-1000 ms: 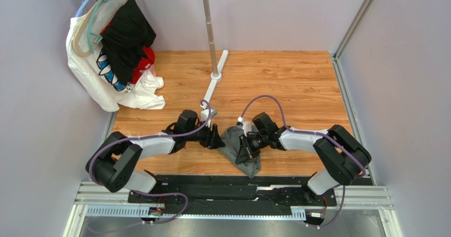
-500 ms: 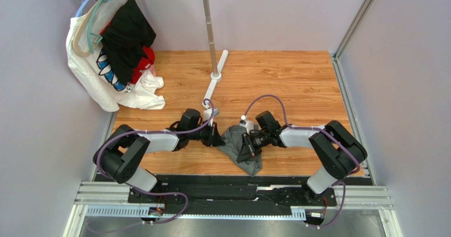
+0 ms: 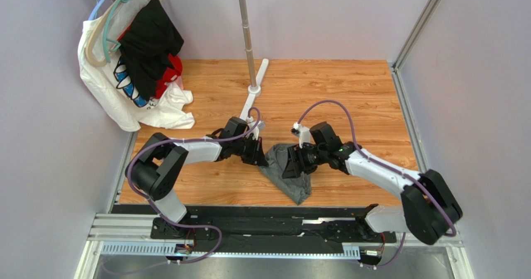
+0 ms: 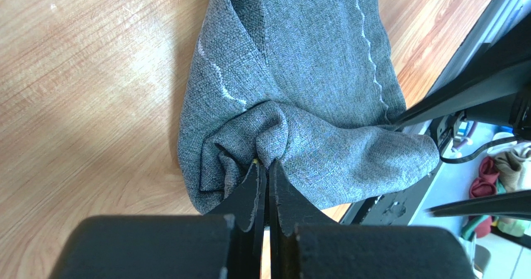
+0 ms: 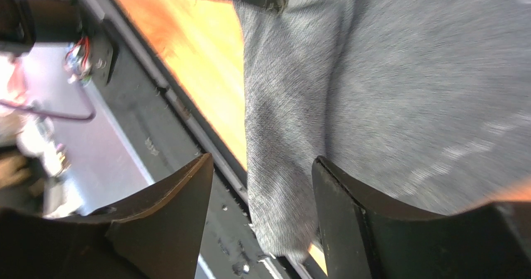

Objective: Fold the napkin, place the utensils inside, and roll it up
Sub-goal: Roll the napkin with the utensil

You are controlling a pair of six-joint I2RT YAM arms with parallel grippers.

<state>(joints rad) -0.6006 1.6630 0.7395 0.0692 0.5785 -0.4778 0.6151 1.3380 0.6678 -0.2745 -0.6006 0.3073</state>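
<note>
Comparing the top view with a second ago, the grip has changed sides. The left hand (image 3: 257, 154), which stood open beside the cloth, is now clenched on the napkin (image 3: 288, 178). The right hand (image 3: 291, 165), which was closed on it, has released and its fingers stand wide apart. Both arms have also reached further out from their bases.

The napkin lies bunched on the worktop (image 3: 349, 92), close to the front edge and between the two hands. It is neither flat nor folded. My reading is that the task is at an early stage: the cloth must be spread before any fold can be made. The right hand looks free to take a fresh hold on another edge while the left one anchors.

The left wrist view settles what the top view hides under the arm. The tips are pinched tight on a gathered ridge of cloth at the napkin's left end, with the pale stitched line running away across the fabric beyond.

The right wrist view confirms the open fingers, with grey cloth lying past them and reaching towards the dark rail at the worktop's edge. That picture is blurred, so I cannot tell whether either finger touches the cloth.

Only the top view shows the whole heap and both arms together.
</note>
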